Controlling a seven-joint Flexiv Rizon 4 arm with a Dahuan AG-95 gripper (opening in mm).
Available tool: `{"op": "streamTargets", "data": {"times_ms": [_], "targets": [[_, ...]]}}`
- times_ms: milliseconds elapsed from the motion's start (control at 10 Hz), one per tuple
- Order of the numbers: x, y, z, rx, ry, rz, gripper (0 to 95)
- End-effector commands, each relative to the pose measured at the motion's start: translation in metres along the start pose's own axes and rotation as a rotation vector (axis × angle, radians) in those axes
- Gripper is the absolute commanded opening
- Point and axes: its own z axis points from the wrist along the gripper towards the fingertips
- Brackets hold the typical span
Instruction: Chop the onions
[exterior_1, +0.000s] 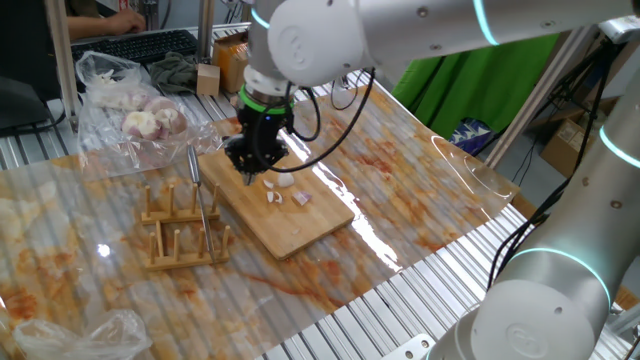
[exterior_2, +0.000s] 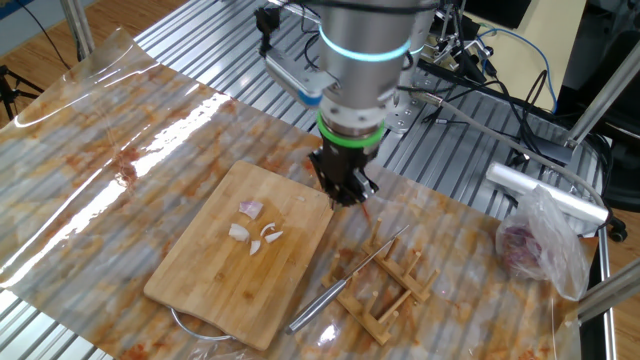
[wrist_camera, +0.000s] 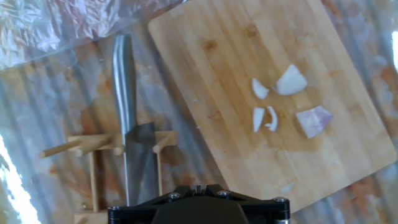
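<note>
Bamboo cutting board (exterior_1: 282, 212) sits mid-table in one fixed view, w/ the onions (exterior_1: 286, 192) lying loose on it, a few small pale pieces close together. You've got the gripper (exterior_1: 254, 166) low over the board's far corner, apart from the pieces; fingers too dark to read here. Wooden rack (exterior_1: 185, 232) stands just left of the board w/ a knife (exterior_1: 200, 185) resting on it.

Other fixed view: gripper (exterior_2: 345, 193) at the board's (exterior_2: 240, 255) edge nearest the rack (exterior_2: 392, 290); can't tell how far the fingers are spread, nothing visibly held. Onions (exterior_2: 254, 231) lie mid-board.

Hand view: only the black hand housing shows at the bottom, no fingertips. Onions (wrist_camera: 285, 102) sit right of center on the board (wrist_camera: 224, 68); knife (wrist_camera: 127, 118) lies across the rack (wrist_camera: 99, 162), left.
</note>
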Motion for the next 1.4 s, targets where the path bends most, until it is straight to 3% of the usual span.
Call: {"op": "streamTargets", "data": {"times_ms": [100, 400, 1000, 1400], "targets": [[0.000, 0.005, 0.000, 0.003, -0.001, 0.008, 0.0], [0.002, 0.015, 0.011, 0.022, -0.007, 0.012, 0.0], [-0.003, 0.028, 0.032, 0.017, -0.007, 0.030, 0.0], [-0.004, 0.028, 0.032, 0.014, 0.000, 0.031, 0.0]]}}
